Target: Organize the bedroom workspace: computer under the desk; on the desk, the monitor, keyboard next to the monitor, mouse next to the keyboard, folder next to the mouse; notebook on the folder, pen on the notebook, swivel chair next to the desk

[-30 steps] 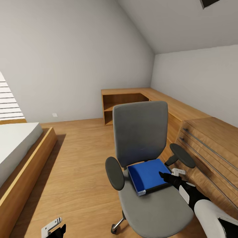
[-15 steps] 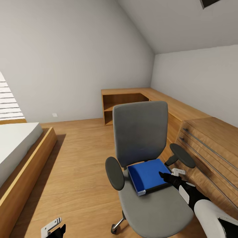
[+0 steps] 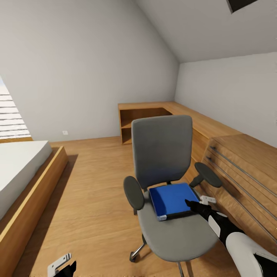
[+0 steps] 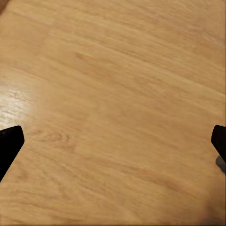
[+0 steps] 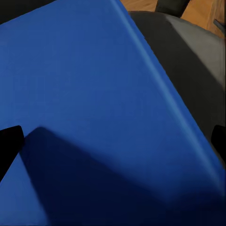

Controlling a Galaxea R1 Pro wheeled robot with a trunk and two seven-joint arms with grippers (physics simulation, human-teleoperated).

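The grey swivel chair (image 3: 161, 150) stands in the middle of the wooden floor with its back toward the far wall. The bright blue folder (image 3: 171, 200) lies flat on its seat. My right gripper (image 3: 197, 203) is open over the folder's near right corner, between the folder and the right armrest. In the right wrist view the folder (image 5: 94, 103) lies right under the open gripper (image 5: 113, 141), with the grey chair seat (image 5: 188, 70) beside it. My left gripper (image 3: 61, 265) hangs low at my left, open above bare floor boards (image 4: 113, 94). The desk is in view.
A bed (image 3: 19, 165) on a wooden platform lies at the left. A light-wood L-shaped desk counter (image 3: 142, 115) runs along the far and right walls. A light-wood drawer chest (image 3: 246, 165) stands just right of the chair. Open floor (image 3: 92, 192) lies between bed and chair.
The whole head view has shifted a little, so the camera has moved. The chair and folder now sit slightly higher and farther from my right gripper. Both grippers stay open.
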